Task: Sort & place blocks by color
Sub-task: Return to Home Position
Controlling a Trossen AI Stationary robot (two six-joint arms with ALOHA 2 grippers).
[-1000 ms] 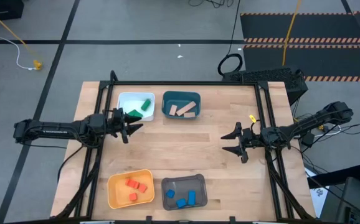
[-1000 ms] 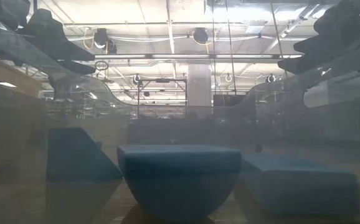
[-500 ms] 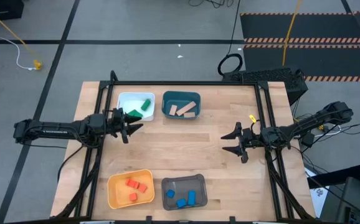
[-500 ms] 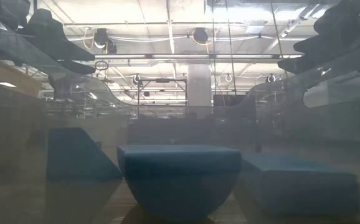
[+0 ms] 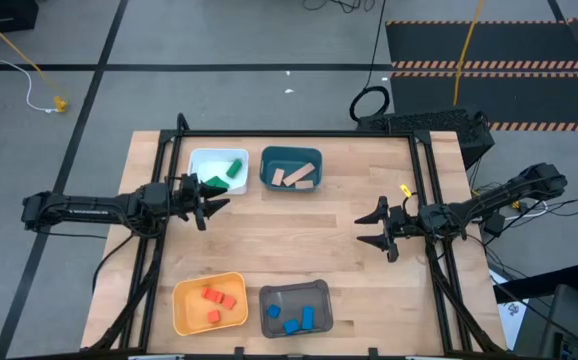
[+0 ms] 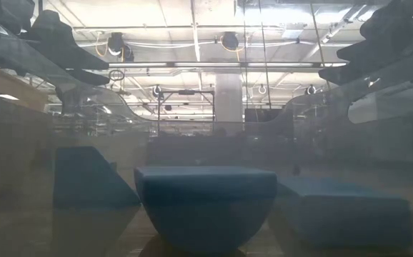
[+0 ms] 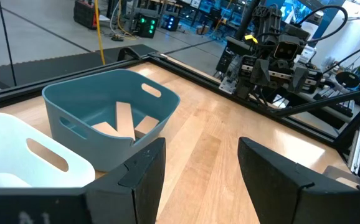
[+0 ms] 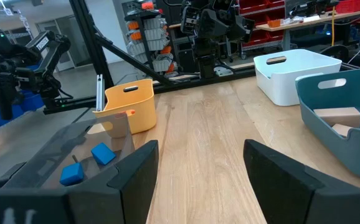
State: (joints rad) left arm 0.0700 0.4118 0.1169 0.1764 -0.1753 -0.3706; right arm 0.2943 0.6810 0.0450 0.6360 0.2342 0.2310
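The blocks lie sorted in four bins. Green blocks (image 5: 231, 170) sit in the white bin (image 5: 205, 160), tan blocks (image 5: 297, 177) in the teal bin (image 5: 272, 160), red blocks (image 5: 217, 299) in the yellow bin (image 5: 184, 310), and blue blocks (image 5: 294, 320) in the grey bin (image 5: 274, 297). My left gripper (image 5: 215, 196) hovers open at the table's left side, beside the white bin. My right gripper (image 5: 374, 227) hovers open at the table's right side. Nothing is between either pair of fingers.
The bare wooden tabletop (image 5: 299, 235) stretches between the two rows of bins. A black frame (image 5: 299, 135) runs along the table's edges. In the low view, blue shapes (image 6: 205, 203) stand close before the camera.
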